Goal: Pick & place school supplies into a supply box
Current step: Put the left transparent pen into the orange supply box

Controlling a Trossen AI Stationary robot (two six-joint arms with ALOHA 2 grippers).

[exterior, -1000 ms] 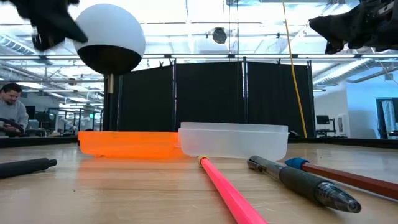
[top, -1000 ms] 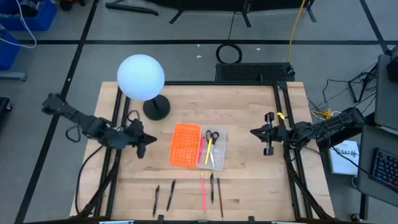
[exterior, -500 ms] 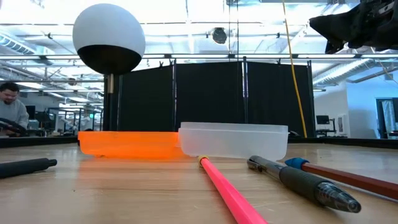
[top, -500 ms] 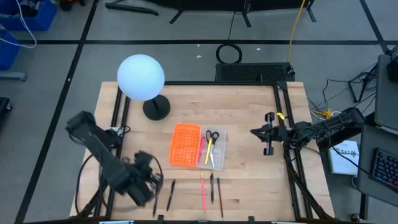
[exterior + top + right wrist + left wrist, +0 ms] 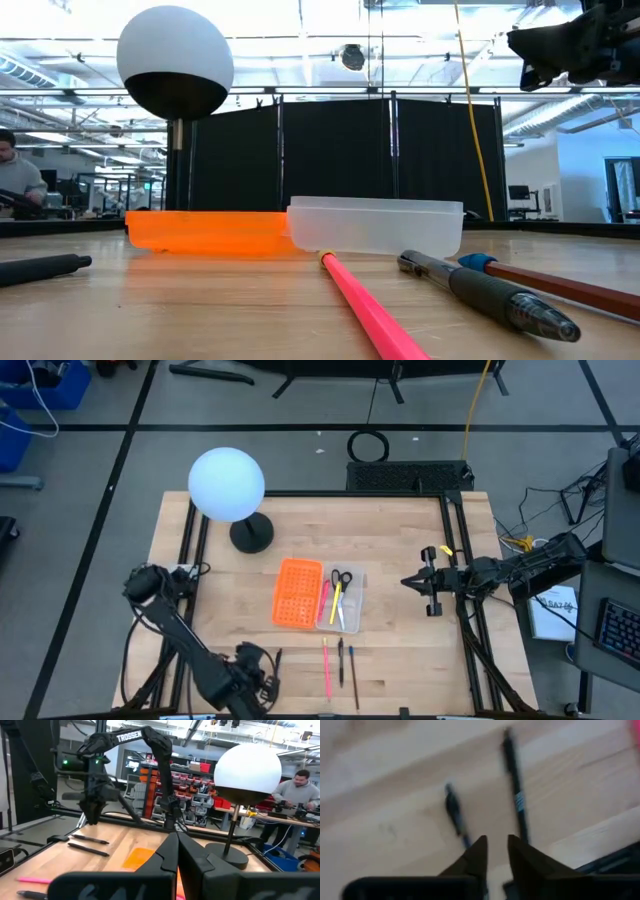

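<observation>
The supply box lies open mid-table: an orange half and a clear tray that holds scissors, a yellow pencil and a pink pen. More school supplies lie near the front edge: two black pens, a pink pen and two dark ones. My left gripper points down above the two black pens at the near left, with a small gap between its fingers and nothing in it. My right gripper is shut and hovers at the table's right edge.
A white globe lamp on a black foot stands at the far left. Black frame rails run along both table sides. Bare wood lies between box and right gripper. A person sits beyond the table.
My left gripper has swung from beside the orange half toward the table's near edge, dropping lower and tipping until it points down over the two black pens. My right gripper has turned slightly in place. Nothing on the table has moved.
</observation>
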